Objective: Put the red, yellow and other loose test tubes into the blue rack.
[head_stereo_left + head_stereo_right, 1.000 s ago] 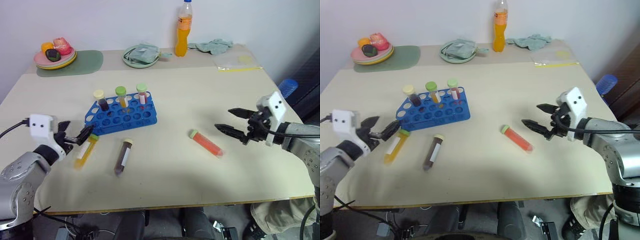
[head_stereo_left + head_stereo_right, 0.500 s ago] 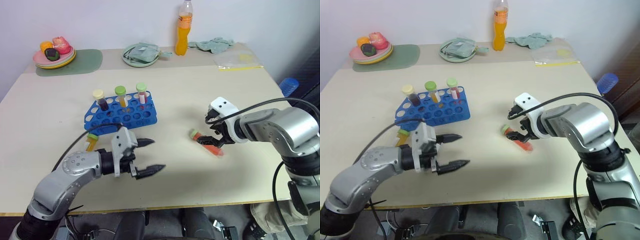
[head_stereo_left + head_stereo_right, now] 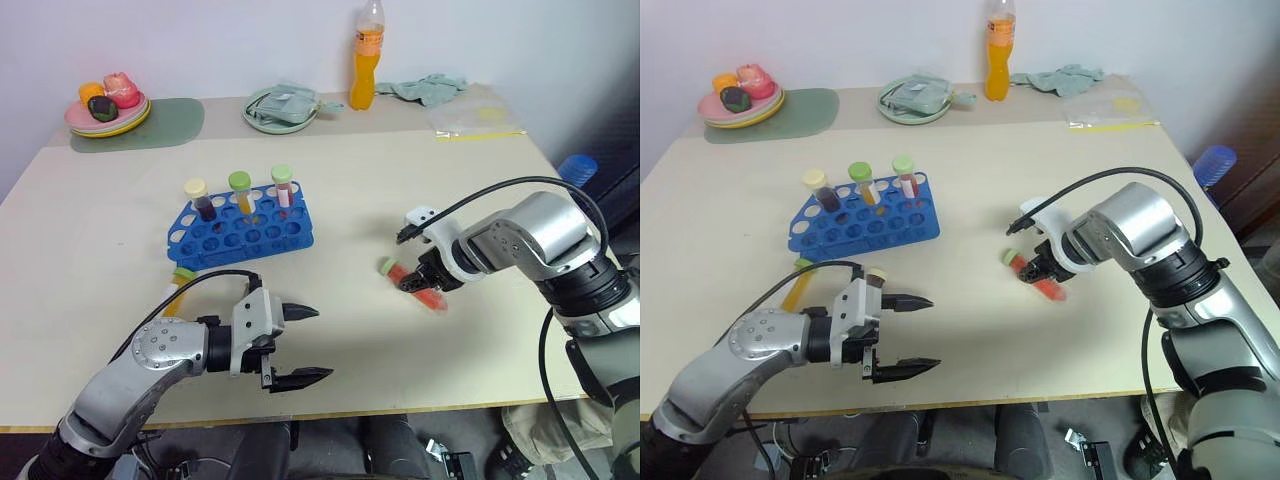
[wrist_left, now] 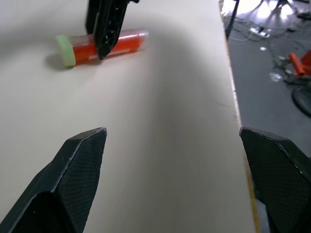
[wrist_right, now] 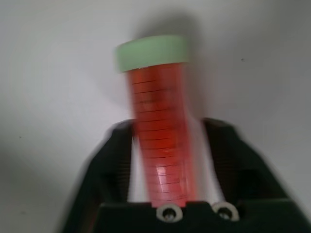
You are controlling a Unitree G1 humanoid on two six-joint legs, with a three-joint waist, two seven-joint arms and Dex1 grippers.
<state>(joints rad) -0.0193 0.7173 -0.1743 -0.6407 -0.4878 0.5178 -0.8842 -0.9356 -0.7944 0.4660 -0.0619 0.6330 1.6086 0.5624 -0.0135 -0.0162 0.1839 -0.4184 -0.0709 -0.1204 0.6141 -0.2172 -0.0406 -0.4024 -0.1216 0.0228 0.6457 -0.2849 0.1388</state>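
The blue rack stands left of centre with three capped tubes upright in its back row. A red test tube with a green cap lies on the table to the right. My right gripper points down and is closing around it; the right wrist view has the red tube between both fingers. My left gripper hovers open and empty near the front edge, pointing right. The yellow tube lies partly hidden behind my left arm. A dark tube's pale cap peeks out behind the left gripper.
Along the back edge are a plate of fruit on a green mat, a plate with a cloth, an orange drink bottle, a crumpled cloth and a plastic bag. The table's front edge is close to my left gripper.
My right gripper came down over the red tube and is closing around it. My left arm swung right, from beside the yellow tube to the front middle, staying open.
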